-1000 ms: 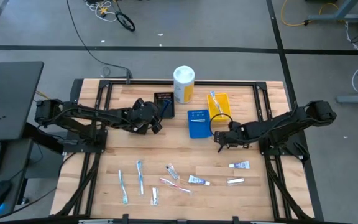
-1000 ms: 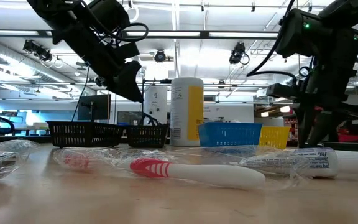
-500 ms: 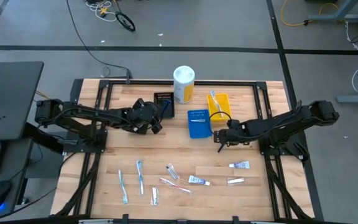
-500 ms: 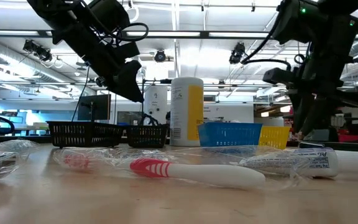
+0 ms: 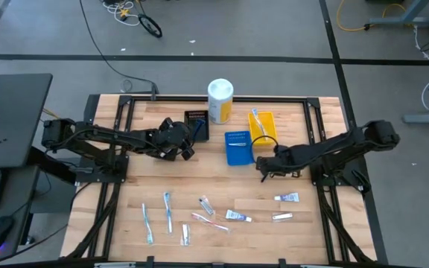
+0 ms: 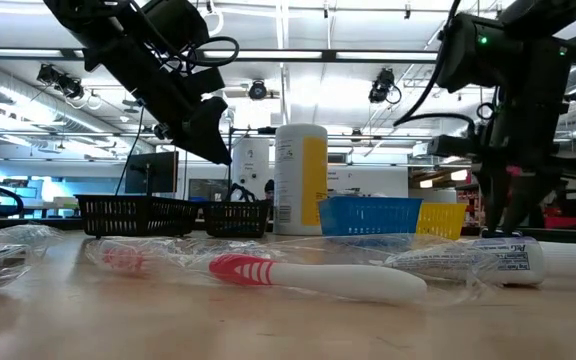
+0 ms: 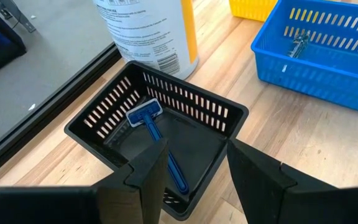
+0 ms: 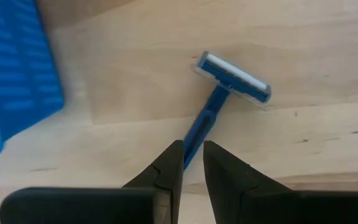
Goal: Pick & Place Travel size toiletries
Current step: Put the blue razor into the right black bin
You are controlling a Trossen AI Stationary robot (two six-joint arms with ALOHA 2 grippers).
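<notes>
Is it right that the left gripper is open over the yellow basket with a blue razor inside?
Not quite. The basket under the open left gripper is black, not yellow. The left wrist view shows the blue razor lying in it. The rest is right.

You can't see the razor (image 8: 219, 109) handle's lower end behind the right pincer (image 8: 193, 163); the blue tray (image 8: 14, 74) beside it is cropped.
</notes>
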